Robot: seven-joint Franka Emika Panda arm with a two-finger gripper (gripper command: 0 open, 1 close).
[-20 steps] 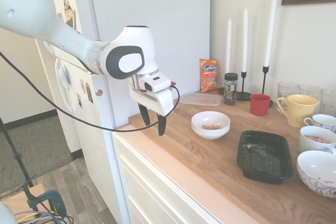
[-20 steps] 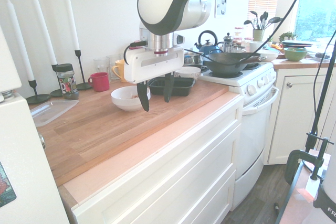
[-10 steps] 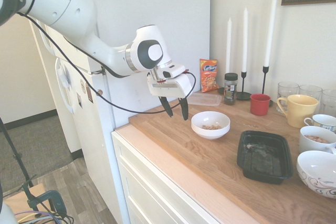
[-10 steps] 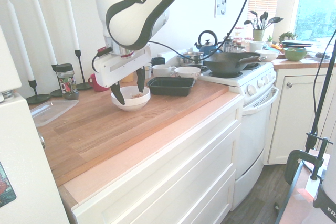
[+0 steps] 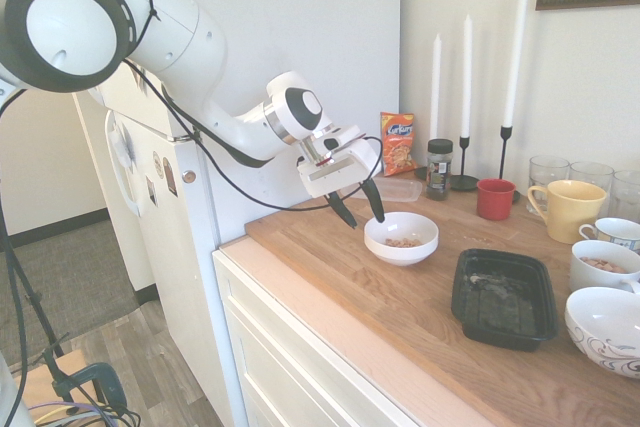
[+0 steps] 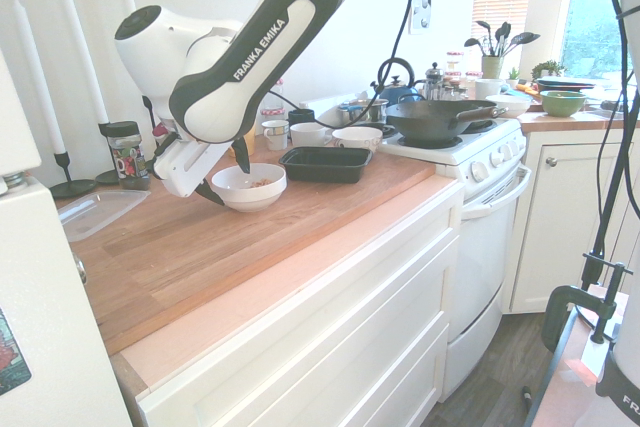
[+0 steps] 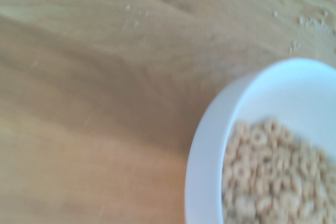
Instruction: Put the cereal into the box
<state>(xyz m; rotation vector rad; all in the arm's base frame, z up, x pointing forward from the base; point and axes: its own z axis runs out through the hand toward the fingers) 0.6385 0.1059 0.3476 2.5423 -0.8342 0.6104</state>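
The wrist view was blurred and cut off most of the white bowl [image 7: 252, 145]; only one curved stretch of rim and a heap of light-tan ring-shaped cereal [image 7: 273, 174] showed, with bare worktop [image 7: 94, 77] filling the rest. In the first exterior view the cereal [image 5: 402, 242] was only a small tan patch in the bowl [image 5: 401, 237], its rings too small to make out. The second exterior view showed the bowl [image 6: 250, 187] partly covered by the arm, and one of the fingers [image 6: 241, 154] hung dark over its rim. The gripper [image 5: 358, 209] stood at the bowl's 11 o'clock in the first exterior view, tilted down toward it, fingers spread wide with nothing between them. The black box [image 5: 504, 297] lay at the bowl's 4 o'clock, apart from it, and seemed empty. A clear lid [image 6: 95, 212] was plain in the second exterior view, while the gripper largely hid it in the first. The stove with its pan [image 6: 435, 119] appeared only in the second exterior view.
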